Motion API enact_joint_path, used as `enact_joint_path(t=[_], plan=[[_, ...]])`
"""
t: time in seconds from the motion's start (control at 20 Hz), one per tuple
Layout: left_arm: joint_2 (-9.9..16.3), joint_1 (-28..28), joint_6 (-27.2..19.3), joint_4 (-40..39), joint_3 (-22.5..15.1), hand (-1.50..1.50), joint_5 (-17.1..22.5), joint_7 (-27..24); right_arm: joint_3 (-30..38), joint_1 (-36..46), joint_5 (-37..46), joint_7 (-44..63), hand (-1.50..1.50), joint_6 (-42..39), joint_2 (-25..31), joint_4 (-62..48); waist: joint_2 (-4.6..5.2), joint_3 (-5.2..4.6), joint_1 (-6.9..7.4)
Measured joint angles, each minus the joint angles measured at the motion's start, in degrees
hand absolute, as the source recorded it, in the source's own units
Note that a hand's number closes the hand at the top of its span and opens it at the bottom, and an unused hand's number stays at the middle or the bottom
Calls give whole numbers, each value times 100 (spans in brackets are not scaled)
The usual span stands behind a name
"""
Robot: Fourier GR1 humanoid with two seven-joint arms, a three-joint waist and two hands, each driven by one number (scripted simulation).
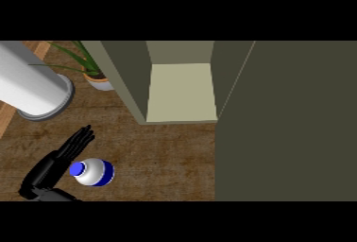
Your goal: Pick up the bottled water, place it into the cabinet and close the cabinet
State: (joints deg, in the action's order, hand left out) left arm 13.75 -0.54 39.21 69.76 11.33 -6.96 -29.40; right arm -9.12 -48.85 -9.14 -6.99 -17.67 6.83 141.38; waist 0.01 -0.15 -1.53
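The bottled water [92, 172], seen from above with a blue cap and a white and blue body, stands upright on the wooden counter [167, 156] at the lower left. My left hand [64, 153] is just to its left, fingers straight and pointing up the view, close beside the bottle without curling round it. The cabinet [180, 92] stands behind, its inside shelf pale and bare. Its open door [286, 123] is the large dark panel filling the right side. My right hand does not show.
A big white cylinder [31, 85] stands upright at the upper left. A potted plant [96, 78] stands between it and the cabinet's left wall.
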Motion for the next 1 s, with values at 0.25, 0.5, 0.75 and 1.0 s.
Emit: enact_joint_path(t=[0.25, 0.5, 0.75, 1.0], plan=[[107, 406, -522, -1156, -146, -150, -378, -743, -62, -245, 34, -198, -150, -125, 14, 22, 4, -2, -28], [140, 661, -542, -1975, -463, -150, -461, -1053, 0, -449, 63, -387, -150, -247, 76, 19, 11, -5, -55], [160, 884, -591, -2677, -781, -150, -537, -1336, -85, -540, 112, -477, -150, -266, 48, 3, 22, -9, -62], [70, 1050, -725, -3194, -893, 150, -428, -1637, -84, -717, 128, -638, -150, -321, 43, 8, 19, -9, -56]])
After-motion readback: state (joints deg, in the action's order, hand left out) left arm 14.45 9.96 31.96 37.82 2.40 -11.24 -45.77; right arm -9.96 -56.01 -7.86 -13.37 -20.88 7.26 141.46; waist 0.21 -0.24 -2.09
